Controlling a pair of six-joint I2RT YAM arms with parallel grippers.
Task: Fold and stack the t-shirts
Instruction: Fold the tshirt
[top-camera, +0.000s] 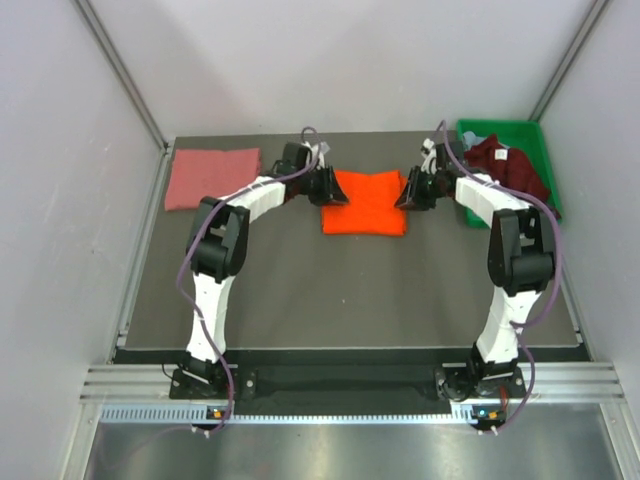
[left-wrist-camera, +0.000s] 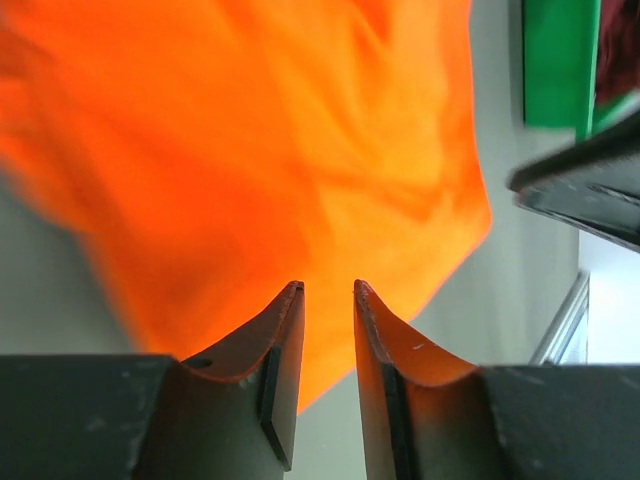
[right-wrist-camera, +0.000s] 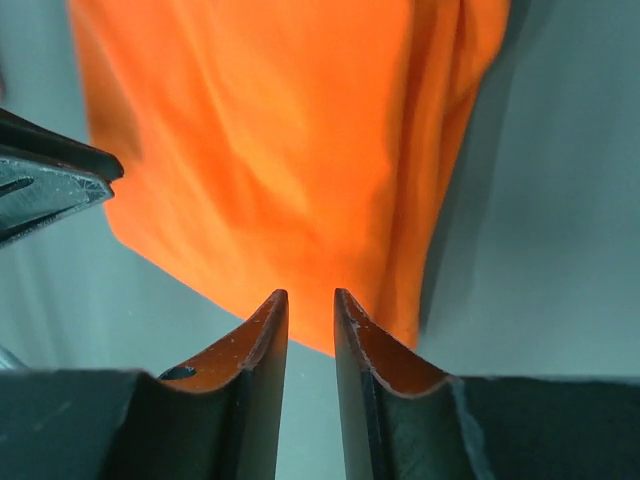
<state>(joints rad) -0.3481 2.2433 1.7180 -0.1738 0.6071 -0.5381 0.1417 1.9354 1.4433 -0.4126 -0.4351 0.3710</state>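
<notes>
Top external view: the orange t-shirt (top-camera: 365, 202) lies folded on the dark table (top-camera: 300, 290), toward the far edge. The left gripper (top-camera: 333, 188) and the right gripper (top-camera: 410, 190) flank it, one at each short side. In the wrist views both pairs of jaws stand narrowly parted with nothing between them, and the cloth begins just beyond the fingertips.

The likely danger is a snag. With the tips this low and this close, a sideways or dragging retreat could catch a hem and pull the top layer open. If the bundle goes next onto the salmon pink t-shirt (top-camera: 212, 177), which lies flat at the far-left corner and well apart, a pinch that takes only the upper layer would probably let the rest sag and unfold in the air. The right arm also works near the green bin (top-camera: 525, 132), where the maroon t-shirt (top-camera: 505, 165) is heaped and spills over the rim.

The orange shirt itself looks soft and thin. It is a rough rectangle with shallow creases, its near edge slightly uneven.
</notes>
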